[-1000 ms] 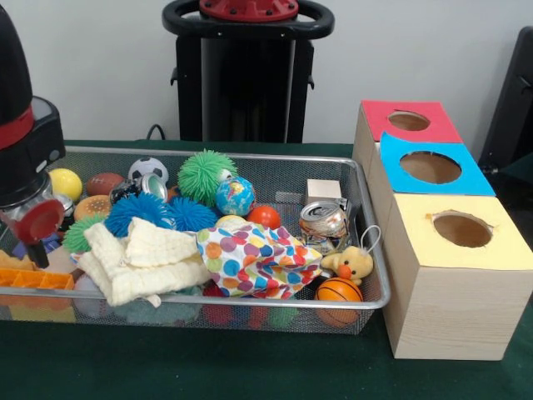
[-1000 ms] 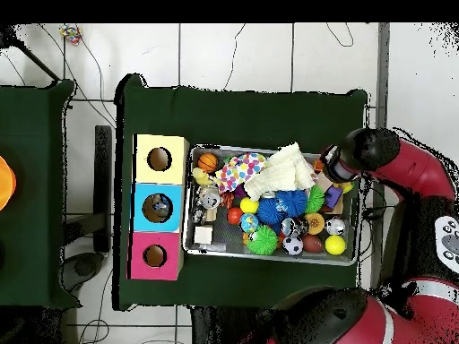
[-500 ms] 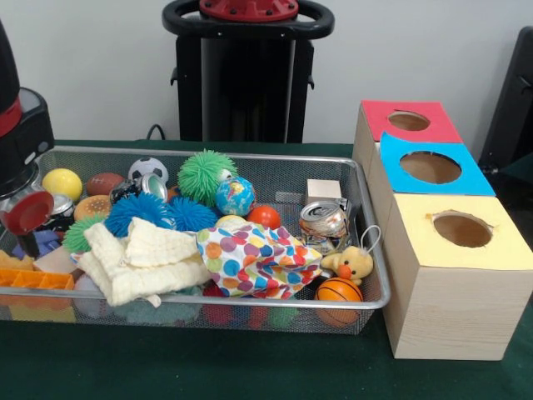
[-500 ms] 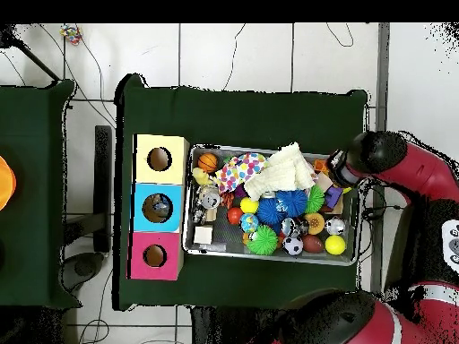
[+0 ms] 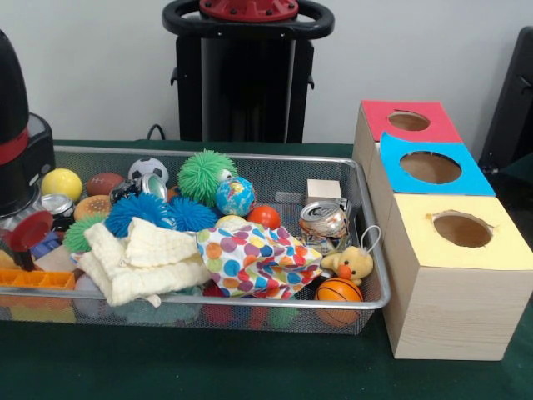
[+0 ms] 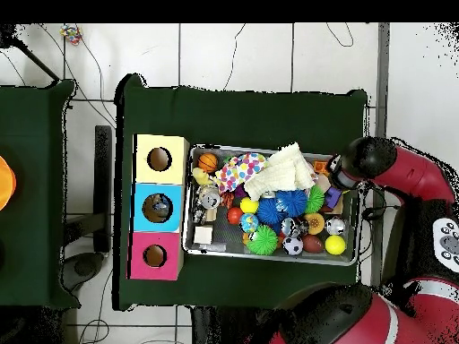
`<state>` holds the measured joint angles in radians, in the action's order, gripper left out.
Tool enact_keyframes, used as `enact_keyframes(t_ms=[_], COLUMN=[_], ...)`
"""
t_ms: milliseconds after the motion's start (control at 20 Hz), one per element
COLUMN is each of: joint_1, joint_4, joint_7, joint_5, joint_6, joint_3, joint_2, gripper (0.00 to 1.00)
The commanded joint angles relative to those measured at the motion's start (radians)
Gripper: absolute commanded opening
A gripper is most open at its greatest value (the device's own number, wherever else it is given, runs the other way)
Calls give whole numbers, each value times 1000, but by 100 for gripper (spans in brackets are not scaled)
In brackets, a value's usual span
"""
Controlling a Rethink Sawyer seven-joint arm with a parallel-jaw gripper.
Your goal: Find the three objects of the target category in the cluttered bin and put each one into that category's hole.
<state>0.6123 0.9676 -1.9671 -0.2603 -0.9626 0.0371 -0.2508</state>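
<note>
A wire mesh bin (image 5: 366, 302) holds a jumble of toys. My gripper (image 5: 22, 243) hangs over the bin's left end in the front view, below the black and red arm, close to a silver can (image 5: 57, 204) and an orange plastic piece (image 5: 33, 279). In the overhead view the gripper (image 6: 333, 172) is at the bin's right end. A crushed can (image 5: 323, 221), a wooden block (image 5: 323, 190), a soccer ball (image 5: 148, 169), a green spiky ball (image 5: 206, 175) and a globe ball (image 5: 235, 197) lie among the toys. Beside the bin stand three boxes with holes: red (image 5: 408, 121), blue (image 5: 430, 167) and yellow (image 5: 462, 229).
A cream cloth (image 5: 146, 258) and a polka-dot cloth (image 5: 258, 258) cover the bin's front middle. A duck plush (image 5: 350, 264) and a basketball (image 5: 338, 290) sit in the corner nearest the yellow box. The boxes stand taller than the bin's rim.
The gripper has shifted a little toward the bin's left end in the front view, rising and then dipping slightly. None of the objects in the bin has moved.
</note>
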Motion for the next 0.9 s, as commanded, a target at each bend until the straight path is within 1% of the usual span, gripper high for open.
enact_keyframes(t_ms=[50,300,450,500,650,900], joint_1=[-8,-6,-4,-4,0,-2], joint_4=[17,-3,14,25,109,194], joint_7=[49,48,40,33,-22,-86], joint_5=[-86,-84,-65,-58,-21,24], joint_6=[137,128,99,94,115,127], joint_3=[29,39,47,48,59,71], joint_2=[121,149,154,152,142,146], gripper=[0,0,0,0,0,0])
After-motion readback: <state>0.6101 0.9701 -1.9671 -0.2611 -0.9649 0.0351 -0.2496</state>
